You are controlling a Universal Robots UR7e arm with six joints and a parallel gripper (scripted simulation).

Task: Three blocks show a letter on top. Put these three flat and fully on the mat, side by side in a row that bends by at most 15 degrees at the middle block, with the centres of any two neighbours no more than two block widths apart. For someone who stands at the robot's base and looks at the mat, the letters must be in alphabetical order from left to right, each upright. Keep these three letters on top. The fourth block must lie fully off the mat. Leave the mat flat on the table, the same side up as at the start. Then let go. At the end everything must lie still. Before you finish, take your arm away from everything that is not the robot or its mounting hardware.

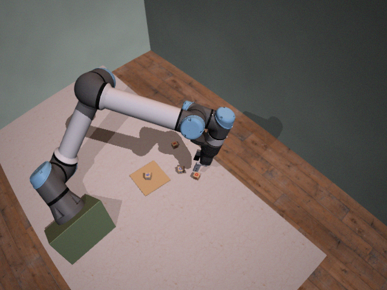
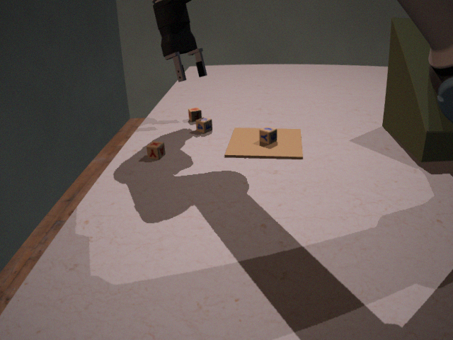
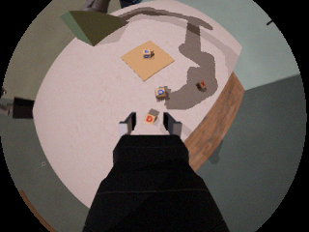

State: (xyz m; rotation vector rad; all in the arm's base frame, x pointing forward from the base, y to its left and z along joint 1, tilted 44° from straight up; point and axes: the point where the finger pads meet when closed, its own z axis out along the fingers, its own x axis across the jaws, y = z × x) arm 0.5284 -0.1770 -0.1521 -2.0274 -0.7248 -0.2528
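A tan mat (image 1: pixel 152 177) lies on the table; it also shows in the exterior view (image 2: pixel 264 142) and the wrist view (image 3: pixel 147 60). One block with a blue mark on top (image 1: pixel 147 175) (image 2: pixel 267 135) sits on the mat. A second blue-marked block (image 1: pixel 179 169) (image 2: pixel 203 125) lies off the mat. A block with a red mark on top (image 1: pixel 196 175) (image 2: pixel 194 114) (image 3: pixel 151 118) lies beyond it. Another red-lettered block (image 1: pixel 175 144) (image 2: pixel 155 149) lies in shadow. My gripper (image 1: pixel 198 166) (image 2: pixel 190 71) (image 3: pixel 150 117) is open and empty, well above the red-marked block, which appears between the fingers in the wrist view.
The green base pedestal (image 1: pixel 80 228) stands at the table's near left. The table's edge and wooden floor (image 2: pixel 66 205) run close to the shadowed red block. The arm's shadow falls across the table.
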